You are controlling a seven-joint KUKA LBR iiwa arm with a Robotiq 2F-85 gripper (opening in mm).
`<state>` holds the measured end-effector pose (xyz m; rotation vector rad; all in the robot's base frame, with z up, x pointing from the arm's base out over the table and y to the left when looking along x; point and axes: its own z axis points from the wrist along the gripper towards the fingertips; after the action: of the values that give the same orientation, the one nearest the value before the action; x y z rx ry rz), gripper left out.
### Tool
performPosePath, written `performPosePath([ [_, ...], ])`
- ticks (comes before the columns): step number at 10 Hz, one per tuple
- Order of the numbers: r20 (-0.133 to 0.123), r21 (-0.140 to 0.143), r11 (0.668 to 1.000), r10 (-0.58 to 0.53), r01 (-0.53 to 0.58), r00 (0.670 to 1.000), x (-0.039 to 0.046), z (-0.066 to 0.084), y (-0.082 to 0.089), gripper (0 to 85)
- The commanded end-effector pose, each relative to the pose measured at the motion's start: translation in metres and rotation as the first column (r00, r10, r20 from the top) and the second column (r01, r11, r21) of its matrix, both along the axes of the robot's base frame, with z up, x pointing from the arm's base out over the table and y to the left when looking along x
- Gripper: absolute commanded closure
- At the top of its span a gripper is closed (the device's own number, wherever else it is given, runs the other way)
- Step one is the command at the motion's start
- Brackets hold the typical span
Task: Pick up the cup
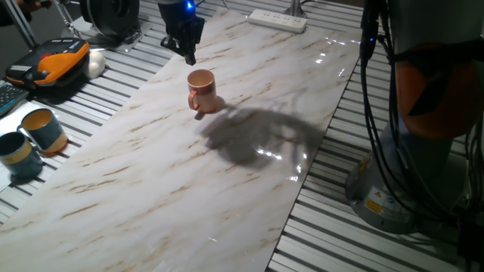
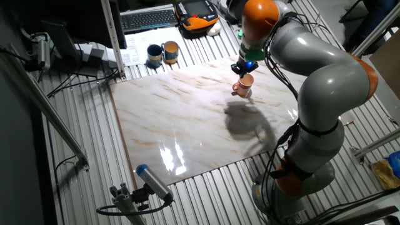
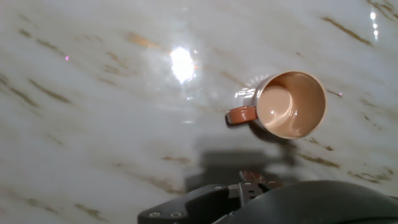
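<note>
Gripper body [image 3: 261,202]: nearest the lens in the hand view; a dark, blurred mass fills the lower edge of that view. Fingertips are not resolved there.
Gripper state: shut. In one fixed view the gripper [image 1: 189,54] shows as a dark tapering tip, and in the other fixed view it [image 2: 244,70] is visible, black with a blue light.
Gripper position: above the table, just beside the cup's rim on the far side in one fixed view. Contact with the cup cannot be determined.
Cup [image 1: 202,91]: salmon-orange mug, upright on the marble table top [image 1: 189,174], mouth facing up. Interior is lighter than the outer wall.
Cup handle [image 3: 241,114]: small, on the side wall; points left in the hand view and toward the camera in one fixed view.
Cup in the other fixed view [image 2: 242,87]: stands on the far right part of the slab, directly below the arm's wrist.
Arm [image 2: 319,69]: grey links with orange joints, reaching from its base [image 2: 294,187] over the table.
Shadow [image 1: 257,132]: dark patch on the slab beside the cup.
Teal mugs [image 1: 30,140]: two, one tan inside, the other dark teal inside, on the slatted surface off the slab's edge, well apart from the cup.
Power strip [image 1: 277,19]: white, at the slab's far end.
Handheld unit [image 1: 53,64]: black and orange, on the slatted surface.
</note>
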<state>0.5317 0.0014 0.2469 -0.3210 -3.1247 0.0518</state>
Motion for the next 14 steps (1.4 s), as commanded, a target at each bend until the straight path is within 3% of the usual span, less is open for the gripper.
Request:
performPosePath([
  [1,0.007,0.034,0.991,-0.127,0.127,0.992,0.0004,0.001,-0.001,85.0],
  [4,0.023,0.053,0.930,-0.366,0.364,0.930,0.0014,0.001,-0.001,85.0],
  [5,0.039,0.016,0.909,-0.416,0.416,0.908,0.0021,0.002,0.001,85.0],
  [6,0.047,0.016,0.866,-0.499,0.499,0.865,0.0032,0.004,0.003,85.0],
  [8,0.013,0.095,0.744,-0.665,0.661,0.746,0.0060,0.007,0.007,85.0],
  [9,0.006,0.104,0.716,-0.695,0.691,0.719,0.0070,0.007,0.008,85.0],
  [12,0.028,0.067,0.659,-0.752,0.750,0.658,0.0122,0.001,0.006,85.0],
  [14,0.021,0.073,0.590,-0.807,0.804,0.590,0.0216,-0.001,0.001,85.0],
])
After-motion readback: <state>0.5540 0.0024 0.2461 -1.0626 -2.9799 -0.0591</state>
